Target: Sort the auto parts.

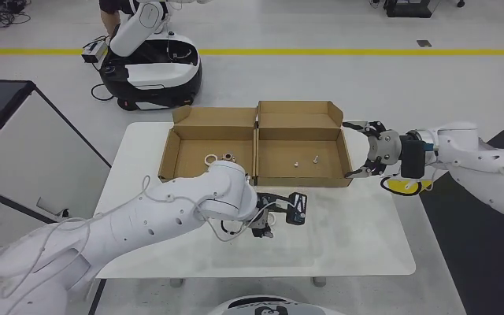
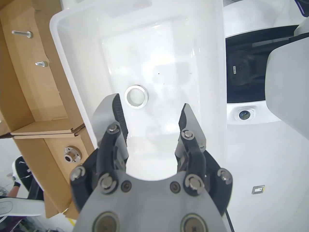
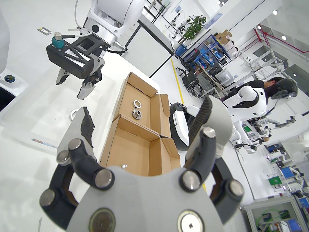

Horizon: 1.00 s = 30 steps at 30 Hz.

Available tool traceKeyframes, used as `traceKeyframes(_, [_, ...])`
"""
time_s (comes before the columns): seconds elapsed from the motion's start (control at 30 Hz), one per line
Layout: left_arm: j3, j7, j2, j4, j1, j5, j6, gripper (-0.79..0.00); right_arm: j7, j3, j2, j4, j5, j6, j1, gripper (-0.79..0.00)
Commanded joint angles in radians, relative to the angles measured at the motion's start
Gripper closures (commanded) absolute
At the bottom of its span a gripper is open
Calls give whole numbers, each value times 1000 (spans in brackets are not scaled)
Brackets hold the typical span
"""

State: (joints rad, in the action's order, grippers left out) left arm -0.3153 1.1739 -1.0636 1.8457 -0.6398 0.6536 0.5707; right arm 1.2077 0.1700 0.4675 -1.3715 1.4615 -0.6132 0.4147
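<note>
Two cardboard boxes [image 1: 189,161] [image 1: 276,161], one white bin [image 2: 157,49], two bolts [image 2: 22,33] [image 2: 41,63], two rings [image 2: 136,96] [image 3: 137,103], one flanged hub [image 2: 71,155].

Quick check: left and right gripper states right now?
Left gripper: open, empty, above the white bin that holds a metal ring.
Right gripper: open, empty.

Bright, even overhead light; wrist cams fisheye hard.
Round ceiling lamps [image 3: 275,12] light the hall. The white desk [image 1: 346,228] is near blown out, with soft, faint shadows. Inside the cardboard boxes [image 1: 276,167] only thin shade sits along the walls. The floor of the white bin [image 2: 72,56] shows glare patches and washed reflections; the metal ring [image 2: 136,96] in it glints. Straight box edges bow toward the wrist views' edges.
</note>
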Motion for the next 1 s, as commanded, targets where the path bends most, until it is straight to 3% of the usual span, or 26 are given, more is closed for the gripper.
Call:
traceKeyframes(0.0, [4, -1, -2, -5, -3, 15, 6, -526, 0, 0, 0, 0, 0, 0, 0, -785])
traceKeyframes(0.3, [25, -45, -38, -89, 2, 65, 19, -474, 0, 0, 0, 0, 0, 0, 0, -785])
traceKeyframes(0.97, [101, -92, -167, -322, 37, 120, 57, -425, 0, 0, 0, 0, 0, 0, 0, -785])
